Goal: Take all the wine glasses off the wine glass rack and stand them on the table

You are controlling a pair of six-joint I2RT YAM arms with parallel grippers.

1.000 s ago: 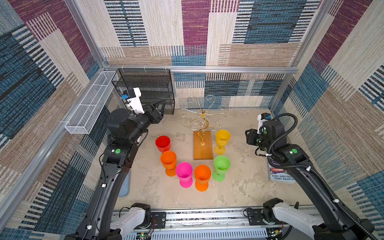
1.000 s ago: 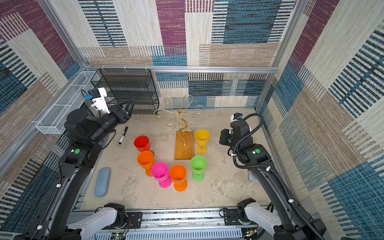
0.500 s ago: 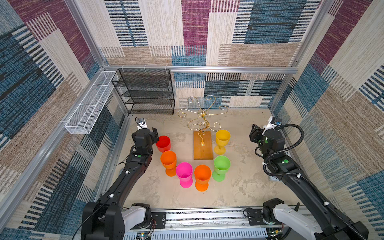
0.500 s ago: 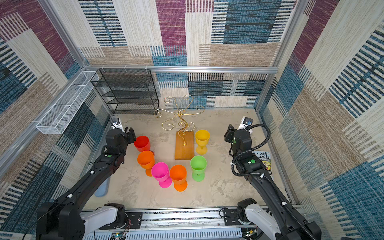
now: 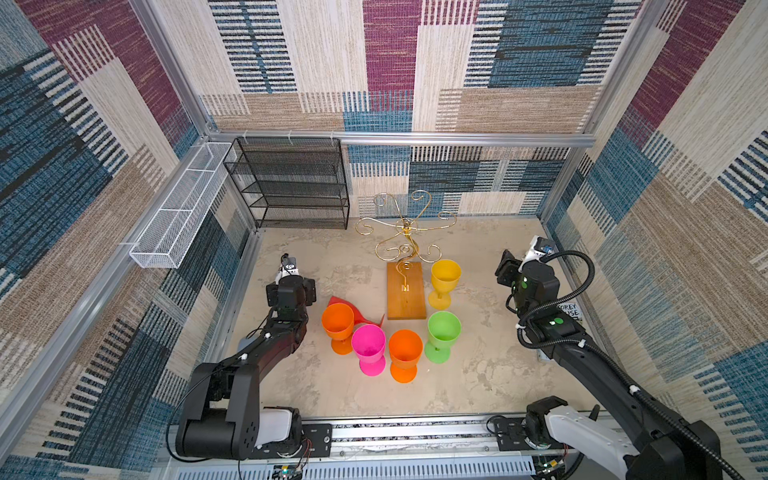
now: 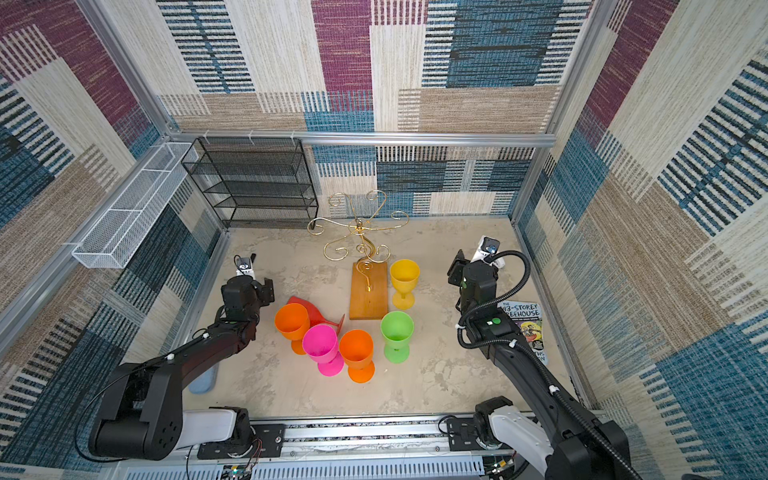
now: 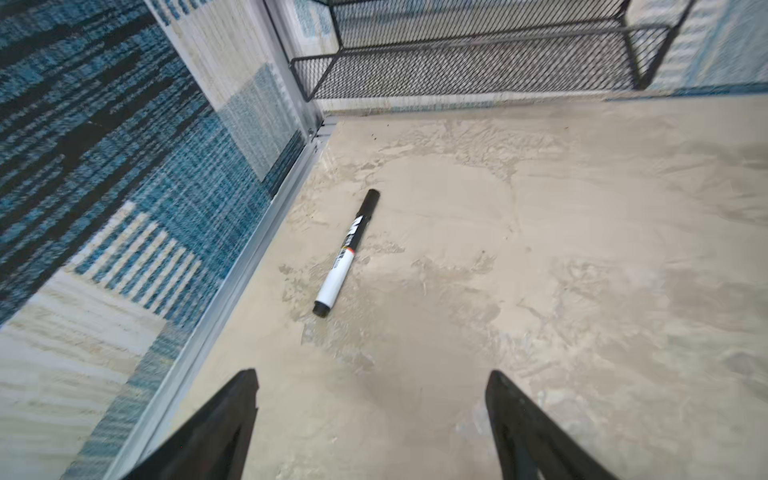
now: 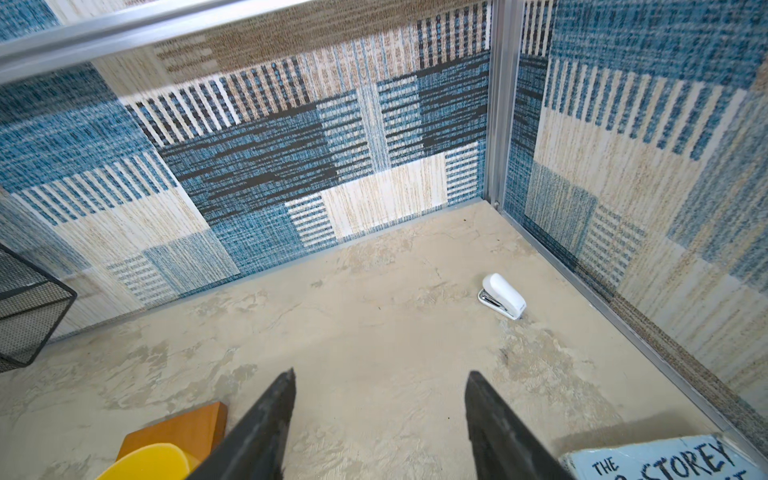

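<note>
Nearest row: pink glass, orange glass and green glass, all upright on the table.

Just behind: second orange glass upright, red wine glass on its side against it.

To either side: left gripper spread wide, holding nothing, marker ahead on bare table. Right gripper parted, also empty, beside the yellow glass.

Further back: wine glass rack, every gold arm bare.

Judged: removal done, release step over.

Next, if anything: righting the red wine glass, needing a low sideways grasp at the stem.
</note>
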